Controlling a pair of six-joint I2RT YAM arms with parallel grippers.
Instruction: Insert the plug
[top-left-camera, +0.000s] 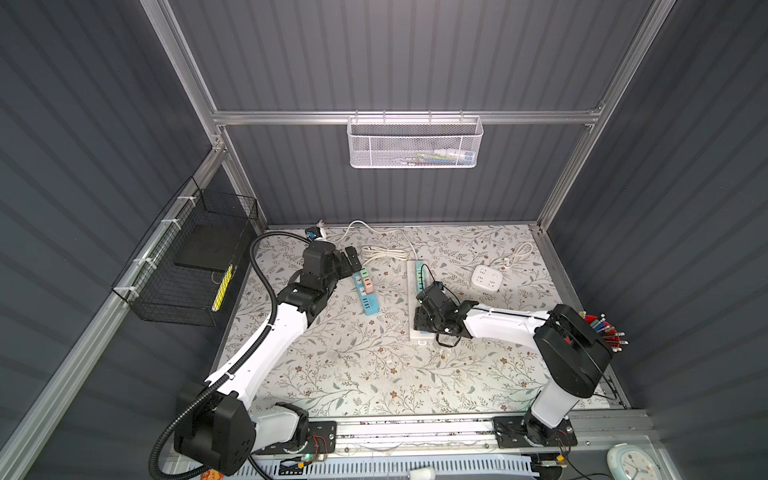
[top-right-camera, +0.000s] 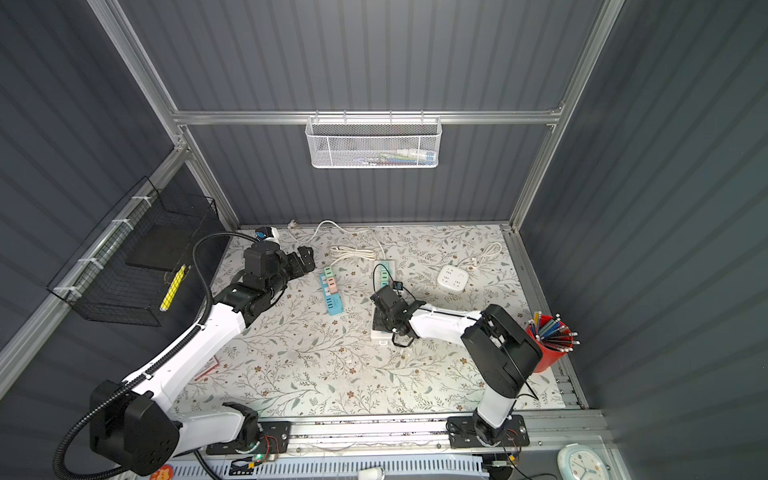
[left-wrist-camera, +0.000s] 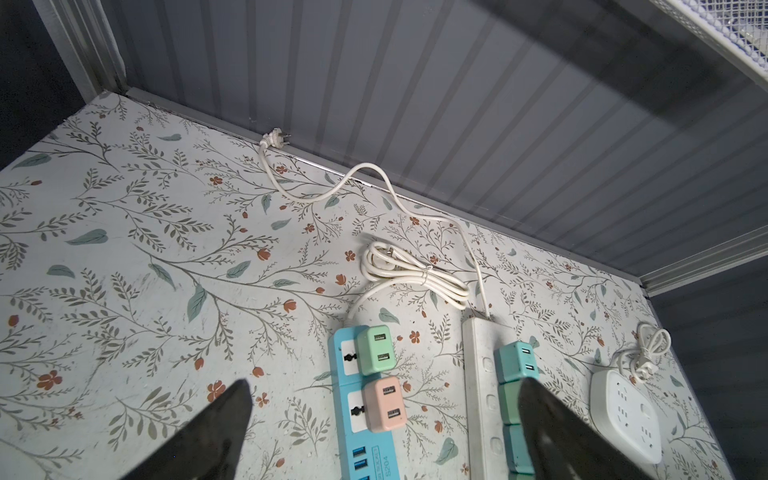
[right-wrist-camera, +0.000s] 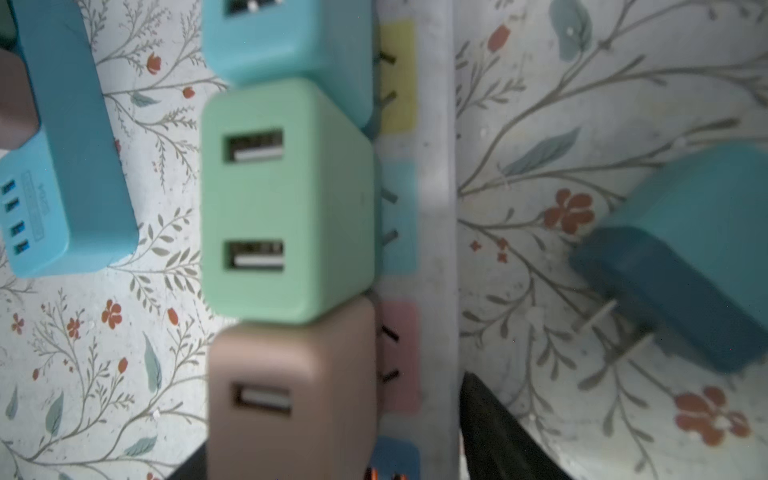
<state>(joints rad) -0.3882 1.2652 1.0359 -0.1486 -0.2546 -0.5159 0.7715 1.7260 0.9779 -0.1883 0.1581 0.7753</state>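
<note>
Green plug (right-wrist-camera: 286, 199) seated on white strip (right-wrist-camera: 434, 249), loose teal plug (right-wrist-camera: 685, 257) nearby, blue strip (right-wrist-camera: 70, 166)

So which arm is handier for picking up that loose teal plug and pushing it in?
Probably right. The right pincer hangs open over the white strip, and the loose teal plug lies just beside that strip. The left pincer sits open by the blue strip, farther off.

dark grey ribbed walls (top-left-camera: 415, 62), aluminium frame (top-left-camera: 291, 117), floral tabletop (top-left-camera: 353, 365), white mesh basket (top-left-camera: 374, 145), black wire basket (top-left-camera: 166, 307)
</note>
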